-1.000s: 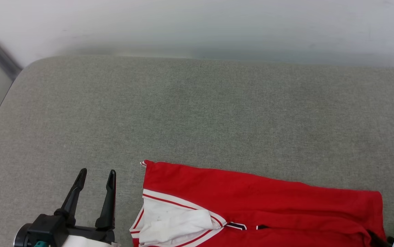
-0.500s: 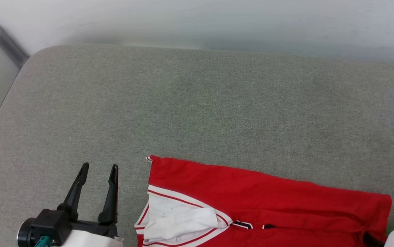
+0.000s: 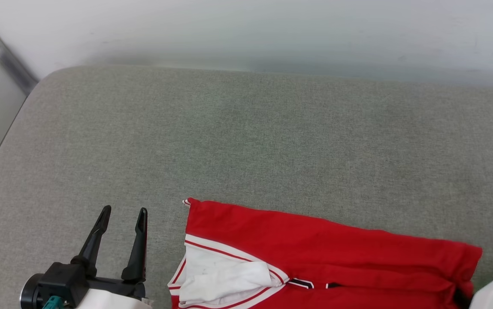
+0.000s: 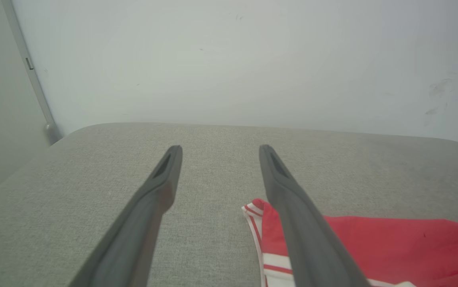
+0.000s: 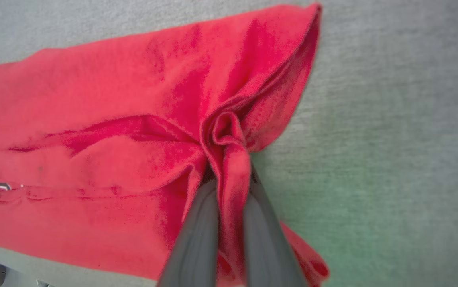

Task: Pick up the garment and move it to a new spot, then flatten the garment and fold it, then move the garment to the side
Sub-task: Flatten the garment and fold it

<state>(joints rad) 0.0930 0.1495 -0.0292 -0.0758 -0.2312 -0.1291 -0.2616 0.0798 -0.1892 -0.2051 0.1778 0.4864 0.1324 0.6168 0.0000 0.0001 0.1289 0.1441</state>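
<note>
Head view: your shirt (image 3: 328, 244) lies at the bench's (image 3: 246, 141) near right, white collar (image 3: 225, 274) toward the left gripper (image 3: 125, 209), whose fingers stand apart and empty just beside it.
Left wrist view: those fingers spread over bare bench, with the shirt's striped edge by one of them.
Right wrist view: the right gripper's (image 5: 230, 177) fingers are pinched on a bunched red fold at the shirt's edge.
</note>
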